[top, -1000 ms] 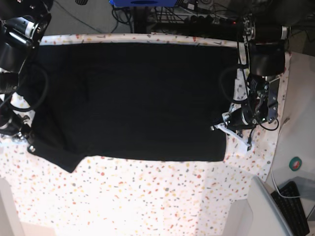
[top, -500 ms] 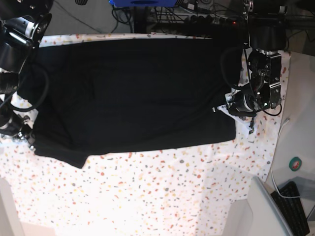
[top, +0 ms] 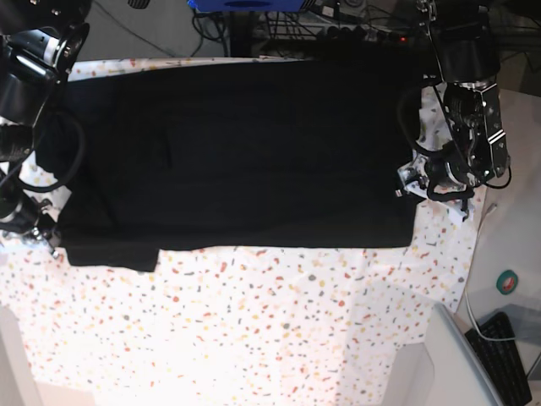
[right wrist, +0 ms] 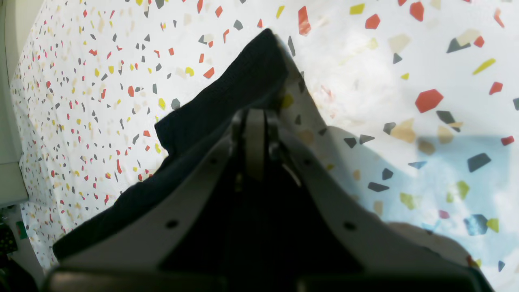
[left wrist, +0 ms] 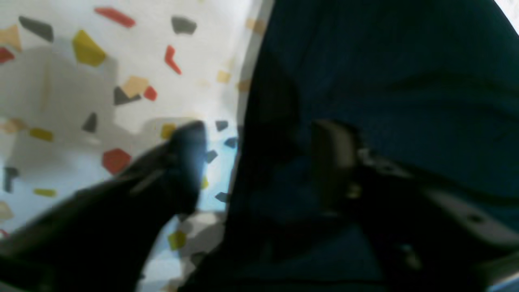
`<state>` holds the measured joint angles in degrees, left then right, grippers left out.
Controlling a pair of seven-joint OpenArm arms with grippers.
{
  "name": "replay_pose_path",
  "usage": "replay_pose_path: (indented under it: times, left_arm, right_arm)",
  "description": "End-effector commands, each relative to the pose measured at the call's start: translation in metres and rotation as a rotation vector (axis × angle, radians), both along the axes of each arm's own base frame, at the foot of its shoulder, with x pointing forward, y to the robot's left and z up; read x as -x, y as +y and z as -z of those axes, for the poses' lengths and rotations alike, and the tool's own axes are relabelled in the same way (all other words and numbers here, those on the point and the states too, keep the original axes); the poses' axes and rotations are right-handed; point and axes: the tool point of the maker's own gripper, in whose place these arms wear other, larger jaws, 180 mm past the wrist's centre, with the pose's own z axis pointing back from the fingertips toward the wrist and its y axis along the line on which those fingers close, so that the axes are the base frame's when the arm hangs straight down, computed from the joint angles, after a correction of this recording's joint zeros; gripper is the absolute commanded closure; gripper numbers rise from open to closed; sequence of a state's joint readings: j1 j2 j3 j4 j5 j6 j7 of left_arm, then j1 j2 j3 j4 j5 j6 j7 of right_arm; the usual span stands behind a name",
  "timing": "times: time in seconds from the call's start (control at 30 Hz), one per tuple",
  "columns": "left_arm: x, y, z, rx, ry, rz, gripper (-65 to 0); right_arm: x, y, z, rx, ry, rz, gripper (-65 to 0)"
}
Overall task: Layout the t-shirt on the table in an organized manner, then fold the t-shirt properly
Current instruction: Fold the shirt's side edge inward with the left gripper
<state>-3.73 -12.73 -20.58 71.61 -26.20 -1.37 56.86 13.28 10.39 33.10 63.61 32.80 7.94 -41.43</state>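
The black t-shirt (top: 237,152) lies spread plain side up across the far half of the flecked table (top: 270,321), its near hem almost straight. At the shirt's right edge, my left gripper (top: 410,184) is open. In the left wrist view the fingers (left wrist: 184,162) stand apart, with the t-shirt (left wrist: 385,61) edge between them on the table (left wrist: 81,81). My right gripper (top: 46,241) is at the shirt's near-left corner. In the right wrist view this gripper (right wrist: 255,117) is shut on a corner of the t-shirt (right wrist: 227,93) just above the table (right wrist: 405,61).
A keyboard (top: 507,355) and a grey panel (top: 456,355) sit off the table's near-right corner, with a round green and red object (top: 507,282) beside them. Cables and a blue item (top: 245,4) lie beyond the far edge.
The left arm has dragged the shirt's right edge rightward and farther back, straightening the near hem, and its fingers have then opened. The right gripper has stayed shut on the left corner.
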Motion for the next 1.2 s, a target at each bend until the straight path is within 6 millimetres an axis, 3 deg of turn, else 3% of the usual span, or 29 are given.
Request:
replay_pose_path:
  times: [0.0, 0.1, 0.2, 0.3, 0.4, 0.5, 0.93, 1.17]
  left_arm:
    - [-0.018, 0.008, -0.021, -0.025, -0.071, 0.002, -46.9]
    - [-0.032, 0.01, -0.036, -0.04, -0.121, 0.004, -49.5]
    - [-0.062, 0.017, -0.058, -0.034, -0.183, -0.025, -49.5]
    - [-0.089, 0.025, -0.059, -0.008, -0.187, -0.056, -49.4]
    - [-0.115, 0.028, -0.046, -0.065, -0.175, -0.024, -49.4]
    - [-0.131, 0.02, -0.035, -0.108, -0.15, 0.032, -49.4]
    - [-0.131, 0.025, -0.007, -0.135, -0.15, -0.006, -49.2]
    - [-0.13, 0.004, 0.001, -0.157, -0.131, 0.077, -49.2]
  right_arm:
    - [-0.013, -0.01, -0.018, 0.025, -0.057, 0.007, 0.0]
    - [-0.013, -0.012, -0.019, 0.028, -0.057, 0.008, 0.0]
    - [-0.013, -0.012, -0.019, 0.03, -0.057, 0.008, 0.0]
    - [-0.013, -0.012, -0.02, 0.03, -0.058, 0.007, 0.0]
    - [-0.014, -0.01, -0.019, 0.025, -0.058, 0.006, 0.0]
    - [-0.014, -0.009, -0.019, 0.024, -0.058, 0.006, 0.0]
    - [-0.013, -0.011, -0.019, 0.027, -0.058, 0.008, 0.0]
    - [-0.014, -0.009, -0.018, 0.022, -0.058, 0.007, 0.0]
